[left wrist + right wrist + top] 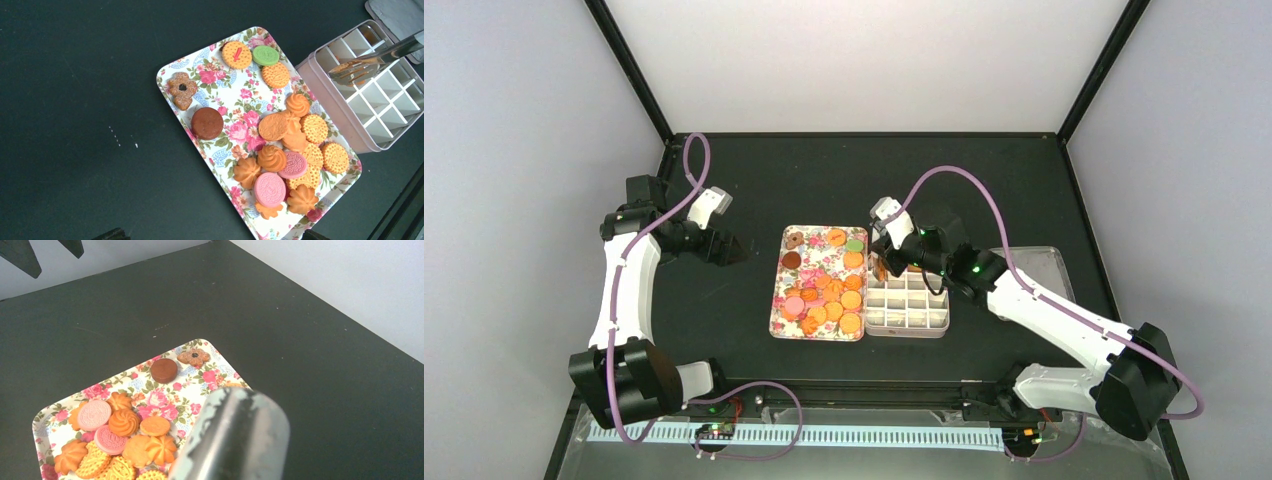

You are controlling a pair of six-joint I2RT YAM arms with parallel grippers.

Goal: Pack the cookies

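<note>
Blurred and filling the lower right of the right wrist view, the metal tongs [235, 440] jut forward from the right jaws, which are closed narrowly on the handle. In the left wrist view the tong tips [357, 67] pinch one orange cookie [350, 69] above the divided box [340, 117]. The overhead view places that cookie [879, 268] over the box's far left corner; whether it touches the dividers cannot be told.

Box [909, 322]: pale pink, split into a grid of small square compartments, standing on the black worktop [724, 180] just right of the tray.

Tray [776, 300]: rectangular, flower-patterned, long sides running away from the arm bases. It carries the remaining cookies [829, 295]. Most are orange-golden and crowd the near right part [295, 145], several overlapping, with two pink ones [270, 189] among them. Towards the far end lie a green one [265, 55], a plain brown disc [207, 123] and a brown flower-shaped one [182, 90], each apart from the heap.

Left arm [624, 290]: raised over the worktop left of the tray, well apart from it. The left jaws stand wide open and hold nothing; only their dark tips show at the bottom edge of the left wrist view.
</note>
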